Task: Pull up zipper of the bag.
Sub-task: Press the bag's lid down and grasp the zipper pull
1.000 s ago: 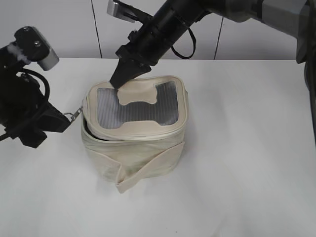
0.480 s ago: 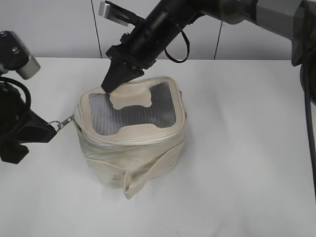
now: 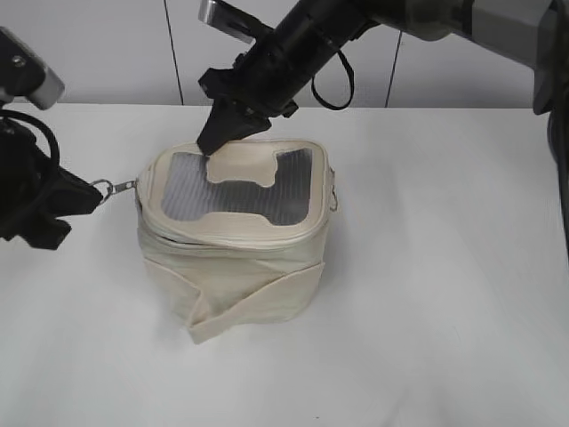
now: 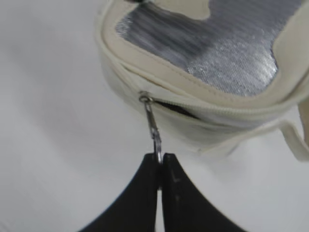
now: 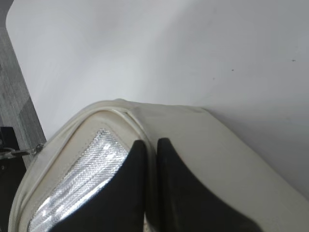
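On my screens the white bench (image 3: 444, 267) carries one item: the bag (image 3: 233, 258), standing upright left of centre in the exterior view, its wide cream strap (image 3: 258, 307) hanging folded across the front wall. The lid faces up, with a grey mesh window (image 3: 240, 191) and a cream H-shaped patch (image 3: 242, 163).

My right arm reaches in from the upper right. Its gripper (image 3: 211, 142) presses down on the lid's far edge; in the right wrist view the two fingers (image 5: 166, 193) sit nearly together with only a thin sliver of cream fabric between them, so I read it as clenched on the lid edge.

My left gripper (image 3: 93, 197) sits just left of the bag, clamped tight on the ring pull (image 4: 155, 131).

The zipper (image 4: 231, 110) runs along the lid rim. Its slider (image 4: 144, 96) is at the bag's left corner, with a dark open gap just beside it
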You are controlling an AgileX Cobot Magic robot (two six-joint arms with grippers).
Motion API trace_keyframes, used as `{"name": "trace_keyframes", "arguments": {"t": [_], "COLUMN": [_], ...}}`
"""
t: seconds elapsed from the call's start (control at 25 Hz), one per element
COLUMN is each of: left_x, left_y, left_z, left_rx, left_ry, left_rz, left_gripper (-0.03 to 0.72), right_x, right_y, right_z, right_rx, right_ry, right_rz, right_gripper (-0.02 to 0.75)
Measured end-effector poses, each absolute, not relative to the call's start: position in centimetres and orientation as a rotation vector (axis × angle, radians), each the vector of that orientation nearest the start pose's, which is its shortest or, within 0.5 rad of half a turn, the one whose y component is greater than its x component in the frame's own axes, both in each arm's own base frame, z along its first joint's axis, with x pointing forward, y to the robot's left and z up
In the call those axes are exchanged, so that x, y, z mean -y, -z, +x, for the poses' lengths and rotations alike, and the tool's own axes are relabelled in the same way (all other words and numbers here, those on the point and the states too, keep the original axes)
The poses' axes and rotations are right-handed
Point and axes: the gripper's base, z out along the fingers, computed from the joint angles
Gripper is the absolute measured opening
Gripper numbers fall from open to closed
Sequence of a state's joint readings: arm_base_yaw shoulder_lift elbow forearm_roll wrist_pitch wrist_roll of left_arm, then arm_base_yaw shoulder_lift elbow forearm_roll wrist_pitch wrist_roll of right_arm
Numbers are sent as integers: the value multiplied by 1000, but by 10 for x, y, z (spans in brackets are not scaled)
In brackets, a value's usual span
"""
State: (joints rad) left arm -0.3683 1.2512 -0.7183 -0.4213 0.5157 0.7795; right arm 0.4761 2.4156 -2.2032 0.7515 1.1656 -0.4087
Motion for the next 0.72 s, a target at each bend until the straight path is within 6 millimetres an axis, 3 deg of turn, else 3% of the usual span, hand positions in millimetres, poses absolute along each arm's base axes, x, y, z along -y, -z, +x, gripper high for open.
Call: {"name": "trace_keyframes", "arguments": {"t": [0.28,0.44,0.52,0.6,0.72], "left_x": [109,112,112,112,112], "left_y": [-231,-228,-228,-228,-228], "left_z": [251,256,255,255,255], "left_rx": [-2351,-2377,-2379,-2381,-2383], "left_ry": [247,258,260,260,260], "left_rz": [998,1015,1018,1022,1027], "left_gripper": [-8,-8,-8,-8,-8], "right_x": [-276,-275,-275,-274,-276], "right_y": [-206,-206,-207,-208,-211], "right_z": [441,441,442,444,446], "right_rx": [-2498,-2455,-2417,-2365,-2274], "right_ry": [-986,-970,-967,-963,-969], "right_rz": [-970,-1035,-1066,-1100,-1153], "right_gripper": [39,60,150,290,389]}}
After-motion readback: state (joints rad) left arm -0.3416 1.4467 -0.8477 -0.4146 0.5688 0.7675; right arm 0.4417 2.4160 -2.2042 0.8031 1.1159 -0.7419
